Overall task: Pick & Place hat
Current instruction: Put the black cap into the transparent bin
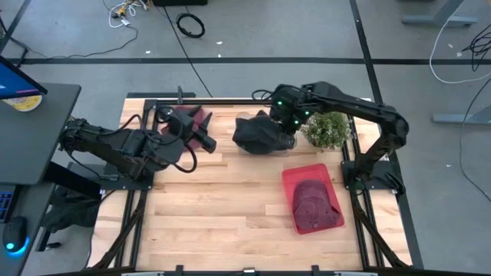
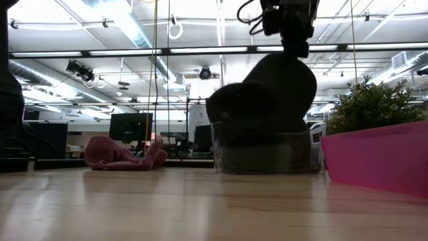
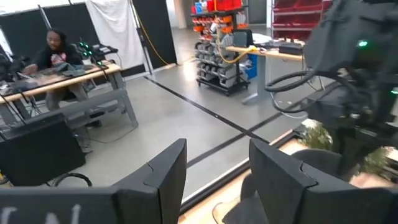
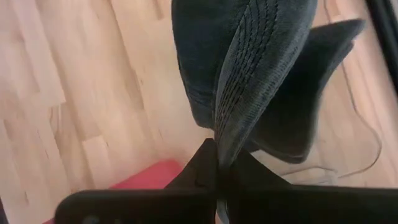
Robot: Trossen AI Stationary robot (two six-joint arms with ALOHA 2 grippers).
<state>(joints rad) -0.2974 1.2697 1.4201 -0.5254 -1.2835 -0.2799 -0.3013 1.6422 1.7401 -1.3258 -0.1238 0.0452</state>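
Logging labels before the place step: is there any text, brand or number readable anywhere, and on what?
No text is readable in any view.
Maroon hat in the pink tray: no legible logo.
Dark hat: only stitching.
Storage rack bins: labels too small.
Laptop: blurred.

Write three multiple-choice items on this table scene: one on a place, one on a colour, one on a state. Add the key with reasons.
1. Where does the maroon hat lie?
A. in the pink bin
B. beside the plant
C. on the floor

2. What colour is the hat that the right tool holds?
A. white
B. dark grey
C. yellow

3. How is the right tool?
A. wide open
B. shut on the hat
C. out of view

Key: 1 A, the high view shows it inside the bin. 2 B, its fabric is dark grey in the right wrist view. 3 B, the fingers pinch the fabric there.
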